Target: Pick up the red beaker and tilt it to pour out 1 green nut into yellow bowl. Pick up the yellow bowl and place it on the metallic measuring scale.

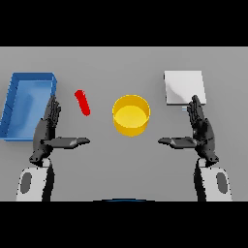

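Observation:
The red beaker (82,102) is a thin red cylinder on the table, left of centre and leaning slightly. The yellow bowl (131,115) stands at the middle of the table, and I see nothing in it. The metallic measuring scale (183,86) is a pale square plate at the back right. My left hand (47,129) is open, fingers straight and thumb pointing inward, just below and left of the beaker, not touching it. My right hand (201,130) is open too, its fingertips reaching the scale's near edge. No green nut shows.
A blue tray (17,104) with raised walls lies at the far left, right beside my left hand.

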Robot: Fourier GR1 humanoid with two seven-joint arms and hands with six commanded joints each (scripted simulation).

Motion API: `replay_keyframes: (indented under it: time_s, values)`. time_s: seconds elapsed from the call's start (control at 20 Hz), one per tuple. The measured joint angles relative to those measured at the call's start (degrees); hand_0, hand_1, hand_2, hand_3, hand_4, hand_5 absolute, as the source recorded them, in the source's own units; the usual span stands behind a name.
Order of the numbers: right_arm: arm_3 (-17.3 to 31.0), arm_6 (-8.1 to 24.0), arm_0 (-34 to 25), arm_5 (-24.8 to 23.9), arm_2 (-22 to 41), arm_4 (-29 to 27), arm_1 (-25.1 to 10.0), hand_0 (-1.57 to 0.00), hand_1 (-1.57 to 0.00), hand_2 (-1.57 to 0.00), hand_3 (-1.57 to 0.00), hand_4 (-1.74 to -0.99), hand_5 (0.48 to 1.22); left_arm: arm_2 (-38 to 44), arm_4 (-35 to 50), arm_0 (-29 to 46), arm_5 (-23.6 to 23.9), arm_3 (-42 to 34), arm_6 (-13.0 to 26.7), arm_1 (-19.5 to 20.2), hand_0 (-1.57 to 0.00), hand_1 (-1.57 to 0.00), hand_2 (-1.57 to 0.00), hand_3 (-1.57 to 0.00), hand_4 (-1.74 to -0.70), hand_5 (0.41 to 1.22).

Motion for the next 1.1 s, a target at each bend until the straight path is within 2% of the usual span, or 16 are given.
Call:
replay_keyframes:
  time_s: [0.3,0.35,0.4,0.5,0.65,0.8,0.85,0.95,1.0,1.1]
  values:
    - [-1.0,-0.6,1.1,-0.5,0.7,0.6,0.5,0.00,0.00,0.00,0.00,-1.167,0.599,0.1,0.5,1.6,-0.8,-0.6,-1.0,0.7,0.00,0.00,0.00,0.00,-1.15,0.599]
    - [-3.1,-4.9,3.1,-2.5,3.7,7.7,-1.5,0.00,0.00,0.00,0.00,-1.163,0.595,-1.4,-1.7,3.3,-1.2,-2.8,-2.1,2.1,0.00,0.00,0.00,0.00,-1.16,0.599]
    - [-4.1,-5.9,4.5,-3.9,5.6,12.2,-2.1,0.00,0.00,0.00,0.00,-1.162,0.594,-2.8,-3.0,4.7,-1.5,-5.2,-2.0,2.7,0.00,0.00,0.00,0.00,-1.16,0.599]
    - [-5.7,-5.3,5.9,-5.5,7.5,16.7,-2.7,0.00,0.00,0.00,0.00,-1.159,0.590,-3.9,-4.4,6.2,-1.9,-7.7,0.0,4.1,0.00,0.00,0.00,0.00,-1.16,0.599]
    - [-6.7,-3.8,6.2,-6.1,7.8,17.6,-2.5,0.00,0.00,0.00,0.00,-1.183,0.596,-5.1,-5.6,7.2,-2.1,-9.2,1.5,4.4,0.00,0.00,0.00,0.00,-1.16,0.603]
    - [-7.1,-4.8,7.4,-5.4,8.2,16.7,-1.9,0.00,0.00,0.00,0.00,-1.212,0.607,-6.0,-7.1,6.7,-1.9,-9.0,3.1,4.6,0.00,0.00,0.00,0.00,-1.16,0.604]
    - [-8.2,-5.2,8.1,-4.7,8.7,16.3,-1.7,0.00,0.00,0.00,0.00,-1.224,0.611,-6.0,-7.6,4.8,-1.5,-6.8,3.8,4.1,0.00,0.00,0.00,0.00,-1.17,0.605]
    - [-7.8,-4.6,7.4,-4.7,8.4,16.2,-1.9,0.00,0.00,0.00,0.00,-1.236,0.623,-6.0,-8.6,2.2,-1.2,-2.6,2.5,3.4,0.00,0.00,0.00,0.00,-1.21,0.615]
    - [-8.7,-4.9,7.7,-4.2,7.9,16.0,-3.0,0.00,0.00,0.00,0.00,-1.246,0.627,-5.4,-8.6,0.0,-0.9,-0.2,2.3,3.2,0.00,0.00,0.00,0.00,-1.22,0.622]
    - [-8.5,-4.4,7.2,-4.1,8.2,15.9,-2.6,0.00,0.00,0.00,0.00,-1.260,0.633,-5.0,-9.9,-2.8,-0.2,4.3,0.7,3.3,0.00,0.00,0.00,0.00,-1.23,0.629]
